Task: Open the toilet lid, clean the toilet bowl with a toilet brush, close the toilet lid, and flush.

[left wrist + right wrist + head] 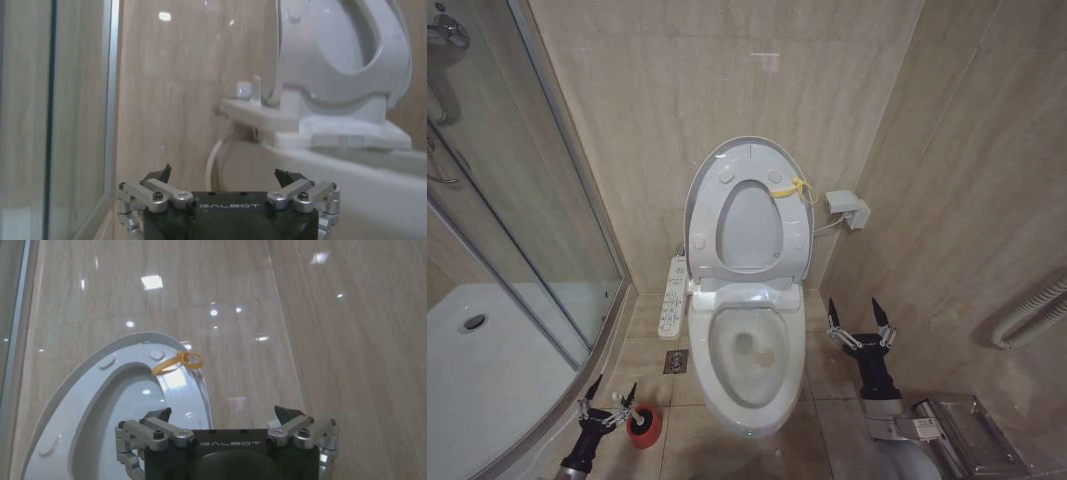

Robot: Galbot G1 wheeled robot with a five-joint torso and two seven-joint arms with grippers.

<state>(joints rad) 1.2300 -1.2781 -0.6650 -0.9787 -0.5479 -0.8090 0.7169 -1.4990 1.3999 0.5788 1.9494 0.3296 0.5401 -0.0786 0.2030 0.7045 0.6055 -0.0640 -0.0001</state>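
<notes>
The toilet lid (749,228) stands raised against the back wall, and the ring seat (707,225) with round bumpers is up in front of it. A yellow tie (799,188) hangs at the lid's right edge. Below, the toilet bowl (749,385) lies uncovered, with a yellowish stain at its bottom. My left gripper (614,390) is open, raised above the floor, right beside the red holder (647,428). A black mass in the holder looks like the toilet brush head. My right gripper (855,305) is open to the right of the bowl, facing the lid (133,400) and tie (177,362).
A glass shower door (517,200) and a white shower tray (487,370) close off the left. A control panel (672,297) juts from the toilet's left side, above a floor drain (675,361). A wall box (847,208) and a white hose (1032,315) are on the right wall.
</notes>
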